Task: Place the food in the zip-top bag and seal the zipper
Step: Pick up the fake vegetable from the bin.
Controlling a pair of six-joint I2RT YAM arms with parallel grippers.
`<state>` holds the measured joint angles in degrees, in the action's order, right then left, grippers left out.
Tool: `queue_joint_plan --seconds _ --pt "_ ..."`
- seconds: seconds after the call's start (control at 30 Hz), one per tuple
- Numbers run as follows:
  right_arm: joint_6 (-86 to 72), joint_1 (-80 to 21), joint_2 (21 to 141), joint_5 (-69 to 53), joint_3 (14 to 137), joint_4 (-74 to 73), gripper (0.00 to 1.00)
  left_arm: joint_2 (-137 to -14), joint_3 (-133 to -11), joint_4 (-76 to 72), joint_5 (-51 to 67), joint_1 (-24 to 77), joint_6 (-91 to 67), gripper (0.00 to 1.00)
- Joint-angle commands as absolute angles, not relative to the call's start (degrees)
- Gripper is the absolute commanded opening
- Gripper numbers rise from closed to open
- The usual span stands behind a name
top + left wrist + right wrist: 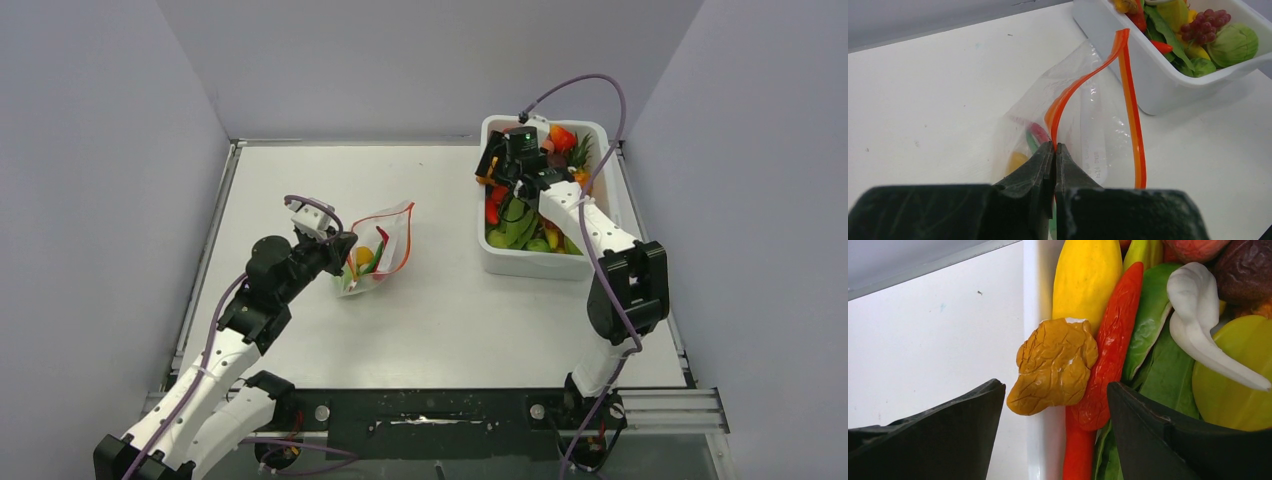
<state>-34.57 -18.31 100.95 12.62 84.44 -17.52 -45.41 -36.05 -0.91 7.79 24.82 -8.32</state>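
Left arm (262, 300) is reaching forward from its base, elbow bent, wrist angling toward the middle of the counter (450, 320). The left fingers (1045, 165) are pressing fully together, pinching the zipper (1130, 110) partway along one red-orange half of the strip, with the other half hanging apart from it. That grip is propping the zip-top bag (1083, 115) up off the counter, its mouth gaping, the two halves of the strip spreading apart and joining at the far tip. The bag is sitting left of centre, well apart from the white tub (530, 262). Some food is lying inside the bag: a yellow piece (1015, 161) and something red and green beside it.

Right arm (600, 235) is stretching forward over the tub, wrist tipping downward. The right fingers (963, 415) are standing wide apart, gripping nothing. Between them, a wrinkled brown piece (1055, 367) is resting on the tub's left rim, touching the long red chili (1113, 340). One finger is hanging outside the tub over the counter, the other over the green leaf (1148, 325). A yellow squash (1085, 275) is lying just beyond the brown piece, and a white curved piece (1198, 325) off to the right.
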Motion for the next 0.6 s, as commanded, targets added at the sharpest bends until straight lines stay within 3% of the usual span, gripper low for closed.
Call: queue_joint_plan --seconds 0.0,0.57 --pt "-33.78 -17.76 101.28 15.31 88.45 -14.27 0.76 -43.92 -38.69 -3.21 8.45 24.79 -7.85 0.00" --pt "-35.01 -17.77 105.90 15.09 90.77 -15.50 0.78 -44.21 -38.76 -3.61 9.24 24.59 -8.12 0.00"
